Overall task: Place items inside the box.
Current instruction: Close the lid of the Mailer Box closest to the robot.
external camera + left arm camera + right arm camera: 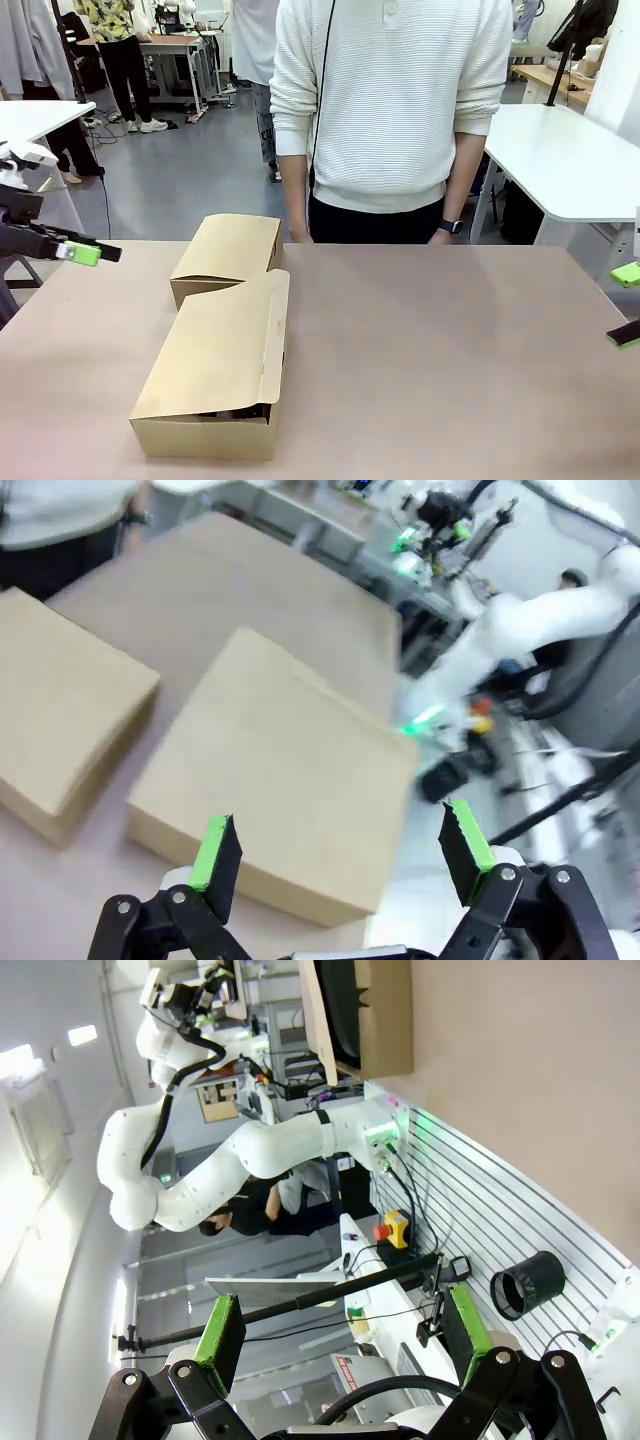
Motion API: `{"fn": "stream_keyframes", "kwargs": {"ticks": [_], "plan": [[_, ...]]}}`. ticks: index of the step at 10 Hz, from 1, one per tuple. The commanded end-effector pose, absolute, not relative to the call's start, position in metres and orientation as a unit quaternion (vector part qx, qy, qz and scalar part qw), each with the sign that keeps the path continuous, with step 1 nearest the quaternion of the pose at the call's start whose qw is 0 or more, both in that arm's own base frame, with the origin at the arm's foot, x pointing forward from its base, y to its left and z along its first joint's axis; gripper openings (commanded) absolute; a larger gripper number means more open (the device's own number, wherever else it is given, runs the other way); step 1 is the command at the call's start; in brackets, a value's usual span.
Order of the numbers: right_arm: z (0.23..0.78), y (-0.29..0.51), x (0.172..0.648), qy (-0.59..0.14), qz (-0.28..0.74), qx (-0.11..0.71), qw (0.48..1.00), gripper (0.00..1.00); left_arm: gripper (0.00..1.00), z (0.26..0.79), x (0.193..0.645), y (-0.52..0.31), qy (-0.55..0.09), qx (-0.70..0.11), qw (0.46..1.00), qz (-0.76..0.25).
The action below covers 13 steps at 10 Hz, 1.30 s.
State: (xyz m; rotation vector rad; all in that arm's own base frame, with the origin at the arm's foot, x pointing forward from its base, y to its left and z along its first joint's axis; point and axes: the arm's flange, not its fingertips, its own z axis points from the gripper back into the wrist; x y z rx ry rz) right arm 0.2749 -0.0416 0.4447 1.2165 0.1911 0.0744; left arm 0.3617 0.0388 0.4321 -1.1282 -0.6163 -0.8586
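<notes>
My left gripper (338, 855) hangs open and empty to the left of the near box (215, 365), whose lid is folded almost shut; something dark shows through the gap at its front (I cannot tell which item). In the front view that gripper (88, 253) sits off the table's (450, 360) left edge. My right gripper (340, 1335) is open too, holding nothing, out past the table's right edge. A second box (228, 255) lies closed just behind the first, before the person (385, 110) standing at the far side.
</notes>
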Motion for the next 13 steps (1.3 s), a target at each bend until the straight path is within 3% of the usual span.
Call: {"fn": "stream_keyframes", "kwargs": {"ticks": [1, 3, 5, 6, 13], "plan": [[0.451, -0.041, 0.275, 0.093, 0.027, 0.576, 0.812, 1.00, 1.00, 0.435, 0.377, 0.069, -0.166, -0.614, 0.733, -0.241], [0.451, -0.041, 0.275, 0.093, 0.027, 0.576, 0.812, 1.00, 1.00, 0.415, 0.375, 0.099, -0.067, -0.634, 0.766, -0.084], [0.451, -0.041, 0.275, 0.093, 0.027, 0.576, 0.812, 1.00, 1.00, 0.404, 0.374, 0.127, -0.077, -0.649, 0.756, 0.021], [0.451, -0.041, 0.275, 0.093, 0.027, 0.576, 0.812, 1.00, 1.00, 0.396, 0.374, 0.107, -0.110, -0.614, 0.772, -0.123], [0.451, -0.041, 0.275, 0.093, 0.027, 0.576, 0.812, 1.00, 1.00, 0.396, 0.374, 0.107, -0.110, -0.614, 0.772, -0.123]]}}
